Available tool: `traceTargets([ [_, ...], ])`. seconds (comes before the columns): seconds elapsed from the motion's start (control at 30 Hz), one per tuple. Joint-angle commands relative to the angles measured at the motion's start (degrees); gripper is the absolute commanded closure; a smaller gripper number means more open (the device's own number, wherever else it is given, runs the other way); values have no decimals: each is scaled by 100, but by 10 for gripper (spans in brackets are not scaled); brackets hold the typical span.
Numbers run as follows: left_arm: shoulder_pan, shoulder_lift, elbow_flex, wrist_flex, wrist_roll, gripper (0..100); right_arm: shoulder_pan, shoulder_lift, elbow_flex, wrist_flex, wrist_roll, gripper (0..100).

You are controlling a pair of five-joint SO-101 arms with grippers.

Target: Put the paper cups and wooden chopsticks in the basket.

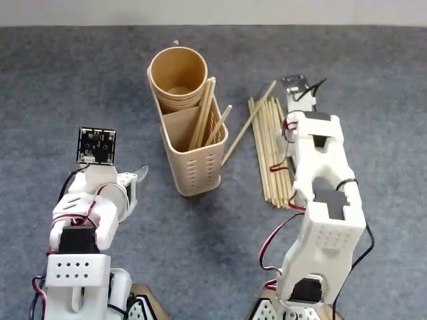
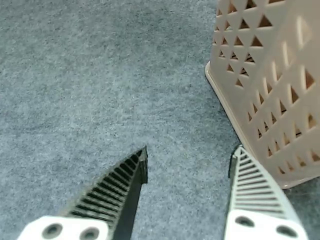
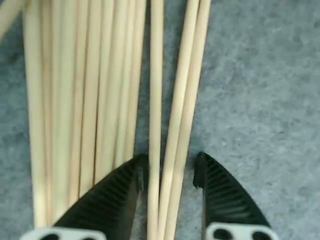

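Note:
A beige basket point(image 1: 193, 163) stands mid-table. Stacked paper cups point(image 1: 177, 72) fill its far compartment, and a few wooden chopsticks point(image 1: 204, 117) lean in the near one. A bundle of loose chopsticks point(image 1: 269, 150) lies on the carpet to its right, with one stick point(image 1: 249, 123) slanting off toward the basket. My right arm point(image 1: 313, 157) hangs over that bundle. The right gripper point(image 3: 170, 172) is open, its fingers astride three chopsticks point(image 3: 172, 125) at the bundle's edge. My left gripper point(image 2: 190, 155) is open and empty, low over the carpet beside the basket's wall point(image 2: 265, 85).
Grey carpet point(image 1: 73, 80) covers the whole table. Bare carpet stretches left of the basket and in front of it between the two arm bases. More chopsticks point(image 3: 80, 100) lie packed beside the right gripper's finger.

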Motion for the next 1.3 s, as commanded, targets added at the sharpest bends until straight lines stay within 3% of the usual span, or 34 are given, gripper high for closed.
traceTargets([
  [0.0,84,-57,-22,-88,53,737,110,4,-84,-57,246,901],
  [0.07,84,-57,-22,-88,53,737,110,-13,-84,-48,237,998],
  [0.3,84,-57,-22,-88,53,737,110,-84,-365,84,141,993],
  [0.67,92,-57,-22,-88,53,737,-171,-1481,-2818,1930,-659,993],
  [0.9,92,-57,-22,-88,53,737,-1226,-2571,-3600,2105,-1327,993],
  [1.27,84,-57,-13,-105,53,737,-3196,-4040,-3020,127,-1899,993],
])
